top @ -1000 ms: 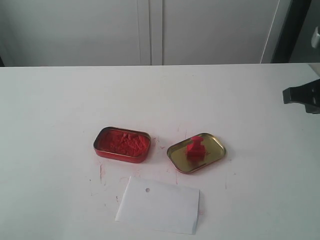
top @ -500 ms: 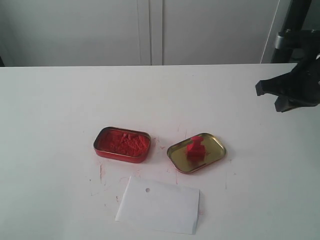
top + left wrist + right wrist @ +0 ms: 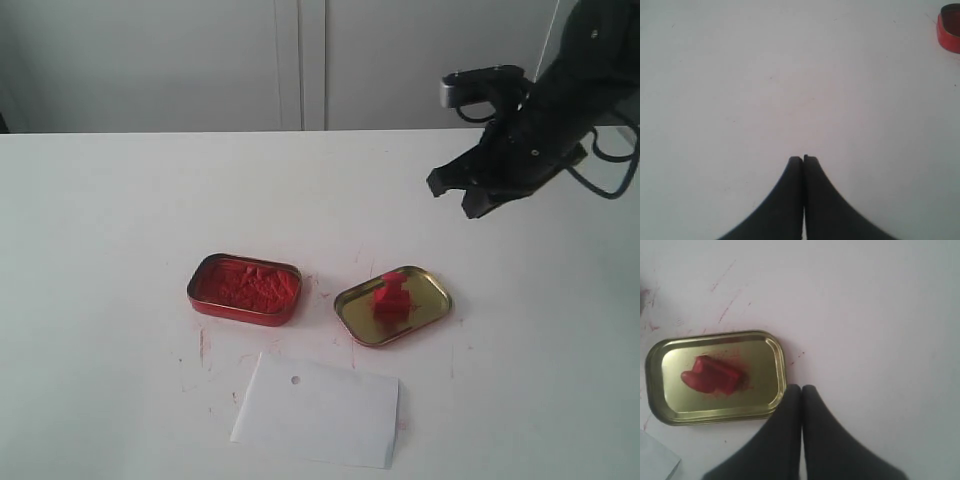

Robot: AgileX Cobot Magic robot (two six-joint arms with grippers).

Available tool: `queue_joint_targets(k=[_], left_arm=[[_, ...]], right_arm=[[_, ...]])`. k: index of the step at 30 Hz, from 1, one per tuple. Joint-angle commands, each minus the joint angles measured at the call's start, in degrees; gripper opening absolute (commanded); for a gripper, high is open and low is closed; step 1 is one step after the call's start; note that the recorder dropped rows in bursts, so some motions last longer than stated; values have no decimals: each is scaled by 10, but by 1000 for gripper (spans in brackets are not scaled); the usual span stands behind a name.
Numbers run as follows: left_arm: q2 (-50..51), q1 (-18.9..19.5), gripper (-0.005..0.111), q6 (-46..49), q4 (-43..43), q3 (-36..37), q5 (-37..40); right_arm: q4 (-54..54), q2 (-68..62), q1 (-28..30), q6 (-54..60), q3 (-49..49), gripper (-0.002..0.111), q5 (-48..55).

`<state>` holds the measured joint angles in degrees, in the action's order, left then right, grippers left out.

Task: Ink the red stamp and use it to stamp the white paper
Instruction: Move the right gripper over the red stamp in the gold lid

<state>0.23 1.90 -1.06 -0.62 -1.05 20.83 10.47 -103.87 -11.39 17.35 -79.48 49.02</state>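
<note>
While hovering with right gripper (image 3: 450, 198) clenched empty, up beyond the gold lid (image 3: 425, 293) holding the red stamp (image 3: 390, 298), sits at the reach step, likely needing parted jaws and descent onto its knob before inking.

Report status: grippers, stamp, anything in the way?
Left gripper shut over bare table; right gripper shut, empty, near the gold tin lid. Red stamp sits in that lid, not yet picked. White paper blank. Nothing blocking the stamp.

Gold lid (image 3: 429, 296) (red stamp (image 3: 391, 298) inside)
</note>
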Motion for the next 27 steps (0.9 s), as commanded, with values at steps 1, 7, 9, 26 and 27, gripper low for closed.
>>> queue_joint_targets(k=[1, 7, 9, 26, 27], left_arm=[[-2, -5, 0, -2, 2, 4, 0], [-2, -5, 0, -2, 2, 4, 0], [-2, -5, 0, -2, 2, 4, 0], [-2, -5, 0, -2, 2, 4, 0], [-2, -5, 0, -2, 2, 4, 0]], right_arm=[[3, -37, -22, 84, -47, 0, 47], [22, -62, -41, 192, -81, 0, 79], [32, -63, -47, 251, -81, 0, 90], [78, -82, -91, 674, -77, 3, 138], [69, -84, -92, 676, -77, 6, 130]])
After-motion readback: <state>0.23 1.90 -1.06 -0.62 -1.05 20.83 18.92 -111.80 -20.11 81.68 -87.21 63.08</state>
